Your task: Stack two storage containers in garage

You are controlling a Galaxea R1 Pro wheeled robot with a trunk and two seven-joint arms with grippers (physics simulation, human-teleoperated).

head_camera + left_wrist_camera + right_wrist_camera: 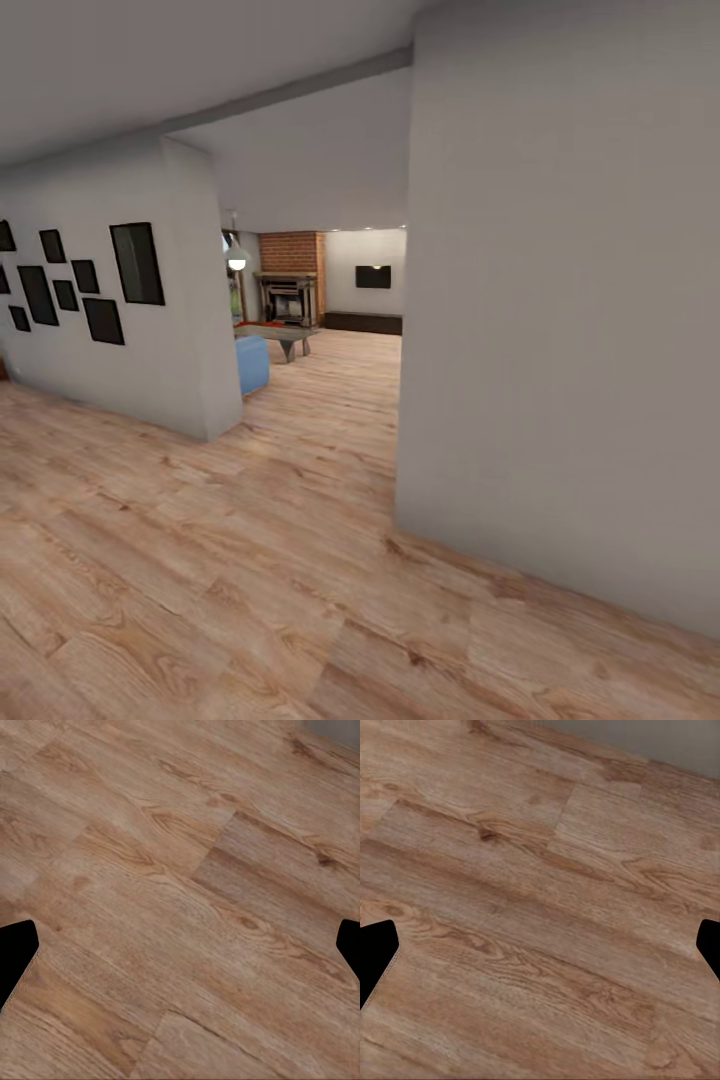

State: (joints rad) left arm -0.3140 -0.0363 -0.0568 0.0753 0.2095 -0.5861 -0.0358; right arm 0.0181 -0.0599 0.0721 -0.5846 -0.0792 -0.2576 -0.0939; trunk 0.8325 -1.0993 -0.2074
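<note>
At ten o'clock hangs a wall of black picture frames [75,283]; toward twelve, through the gap between walls, lies the living room [320,330] with its fireplace [290,298]. The containers cannot be made out. Left gripper [180,952] and right gripper [540,952] hang wide apart, empty, over wood floor [250,560].

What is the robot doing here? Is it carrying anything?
Nothing is being carried right now. The robot is in a hallway on light wood-plank flooring, looking between two white walls toward the living room, where a dark fireplace, a low table and a blue cushion seat show. Both wrist cameras look down at bare wood floor. The left tool and right tool are open, with nothing between their fingertips.
</note>
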